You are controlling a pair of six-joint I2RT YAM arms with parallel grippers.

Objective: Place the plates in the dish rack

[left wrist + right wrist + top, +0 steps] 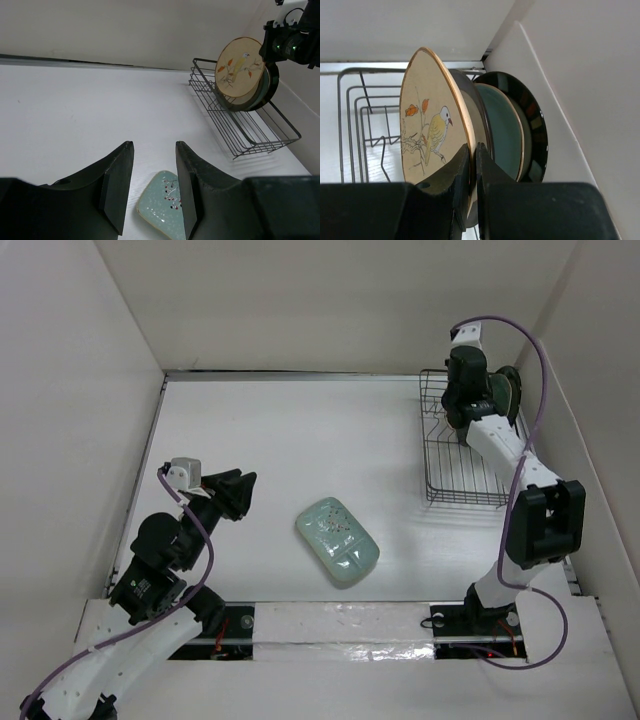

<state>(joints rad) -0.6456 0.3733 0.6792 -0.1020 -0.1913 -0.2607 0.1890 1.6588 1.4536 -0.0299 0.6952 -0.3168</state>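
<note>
The left gripper (154, 150) is closest to the lens. Its dark fingers are spread apart with nothing between them, and it hangs over the table (260, 430) at about 8 o'clock in the top view. Just past its tips, toward 4 o'clock from it, the pale-green oblong plate (337, 541) lies flat and alone on the table near the centre. No gripper touches it.

At 2 o'clock is the dish rack (462, 465), with its near half bare wire. At its 12 o'clock end the right gripper (473, 150) pinches the rim of the tan plate (427, 125), which stands upright at the front of the row. Behind it stand a teal plate (505, 130) and a dark-rimmed plate (536, 125). One more edge shows between tan and teal, too hidden to name.

By my reckoning the task is well advanced. The round plates are in the rack, the tan one is not yet released, and only the oblong plate is left to load.

The table is plain matte white. White walls (330, 300) enclose it at 9, 12 and 3 o'clock.
</note>
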